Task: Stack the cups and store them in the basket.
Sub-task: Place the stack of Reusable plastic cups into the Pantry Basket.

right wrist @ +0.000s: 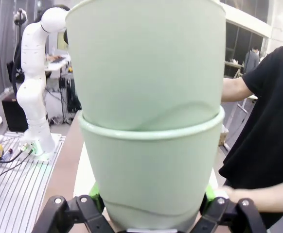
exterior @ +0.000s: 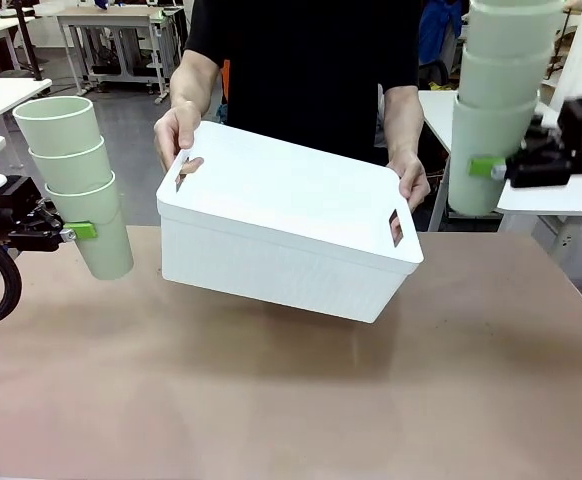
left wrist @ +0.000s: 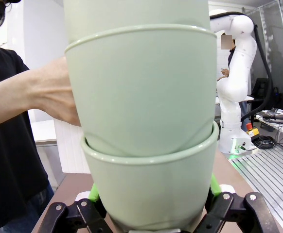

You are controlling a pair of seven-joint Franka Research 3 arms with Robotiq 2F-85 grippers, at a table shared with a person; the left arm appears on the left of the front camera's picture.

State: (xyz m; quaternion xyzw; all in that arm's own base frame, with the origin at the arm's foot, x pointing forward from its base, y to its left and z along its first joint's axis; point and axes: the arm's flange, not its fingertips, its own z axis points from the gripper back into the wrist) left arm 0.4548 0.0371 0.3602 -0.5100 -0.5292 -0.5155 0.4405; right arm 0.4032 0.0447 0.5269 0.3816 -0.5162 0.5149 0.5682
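A person holds the white basket (exterior: 271, 250) in both hands (exterior: 176, 130), tilted, just above the middle of the table. Its open top with two cut-out handles is turned upward. My left gripper (exterior: 96, 233) is shut on the lowest of three stacked mint-green cups (exterior: 71, 165), held upright to the left of the basket. In the left wrist view that stack (left wrist: 141, 97) rises between my green pads (left wrist: 94, 193). My right gripper (exterior: 483, 168) is shut on a second stack of three cups (exterior: 496, 110), held higher at the right. That stack (right wrist: 149, 97) is close up in the right wrist view.
The brown table (exterior: 271, 400) lies bare below the basket and toward me. White tables stand at the far left (exterior: 1, 95) and behind my right gripper (exterior: 561, 200). The person's forearm (left wrist: 29, 97) reaches close behind the left stack.
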